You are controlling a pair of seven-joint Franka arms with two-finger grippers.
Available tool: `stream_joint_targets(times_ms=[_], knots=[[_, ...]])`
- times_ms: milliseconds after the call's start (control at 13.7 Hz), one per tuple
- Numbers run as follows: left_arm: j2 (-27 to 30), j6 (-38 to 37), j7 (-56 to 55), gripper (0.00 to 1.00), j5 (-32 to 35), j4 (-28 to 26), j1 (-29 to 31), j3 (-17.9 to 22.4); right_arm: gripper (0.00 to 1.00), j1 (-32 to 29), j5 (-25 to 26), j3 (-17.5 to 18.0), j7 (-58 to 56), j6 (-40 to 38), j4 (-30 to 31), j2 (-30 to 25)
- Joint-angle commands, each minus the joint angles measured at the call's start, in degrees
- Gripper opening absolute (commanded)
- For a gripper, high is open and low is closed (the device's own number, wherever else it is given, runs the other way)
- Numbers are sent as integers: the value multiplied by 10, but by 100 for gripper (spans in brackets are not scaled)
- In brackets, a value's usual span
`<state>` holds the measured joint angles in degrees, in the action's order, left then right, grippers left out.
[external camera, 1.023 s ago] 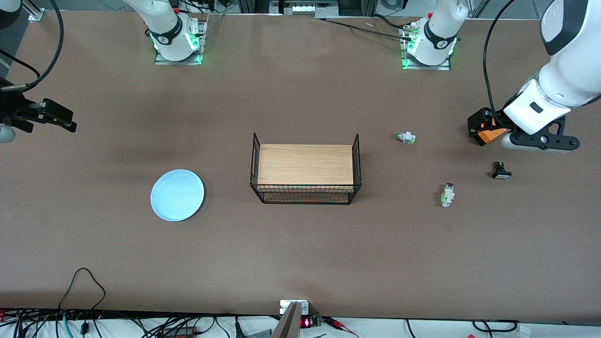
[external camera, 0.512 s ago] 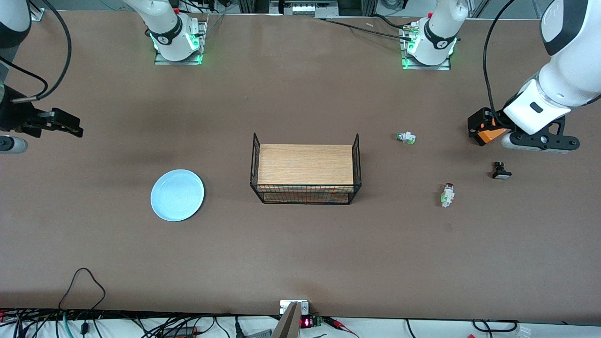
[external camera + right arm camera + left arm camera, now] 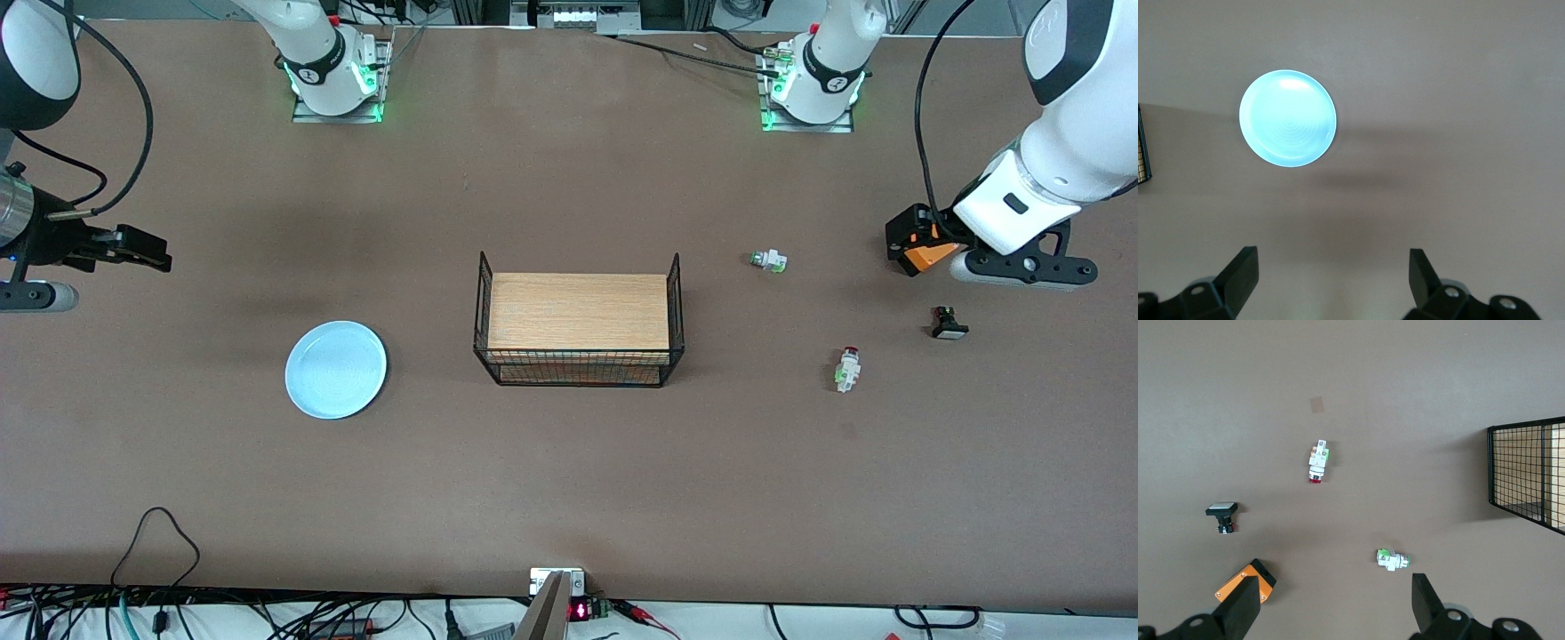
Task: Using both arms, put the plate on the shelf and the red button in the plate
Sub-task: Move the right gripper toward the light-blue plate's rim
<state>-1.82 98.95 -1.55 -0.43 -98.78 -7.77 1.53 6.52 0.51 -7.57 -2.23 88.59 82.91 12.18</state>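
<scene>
The pale-blue plate (image 3: 336,369) lies flat on the table toward the right arm's end; it also shows in the right wrist view (image 3: 1287,119). The red button (image 3: 847,369) lies on its side toward the left arm's end, and in the left wrist view (image 3: 1317,461). My right gripper (image 3: 142,249) (image 3: 1331,273) is open and empty, up over bare table, to the side of the plate. My left gripper (image 3: 911,240) (image 3: 1331,607) is open and empty over the table, near an orange block and the red button.
A black wire rack with a wooden top (image 3: 578,320) stands mid-table between plate and buttons. A white part with a green cap (image 3: 768,260) lies farther from the camera than the red button. A black part with a white cap (image 3: 949,323) lies beside it.
My right gripper has moved in from the table's end toward the plate. The left arm, the plate and the buttons have not moved.
</scene>
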Motion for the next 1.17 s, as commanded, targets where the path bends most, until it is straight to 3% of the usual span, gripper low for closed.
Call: stream_joint_targets(times_ms=[0,219,439,731,1097], knots=[[-6,-13,13,100,-12,16,3,0,100,-1,0,2,7,-6,-7,3],[-6,-13,13,100,-12,16,3,1,100,-15,-9,0,8,-4,-6,12],[-6,-13,13,100,-12,16,3,1,100,-35,-78,-3,11,31,17,35],[-6,-13,13,100,-12,16,3,1,100,-34,-83,-3,18,77,55,39],[-6,-14,11,100,-12,16,3,1,100,-5,-87,3,260,108,67,58]])
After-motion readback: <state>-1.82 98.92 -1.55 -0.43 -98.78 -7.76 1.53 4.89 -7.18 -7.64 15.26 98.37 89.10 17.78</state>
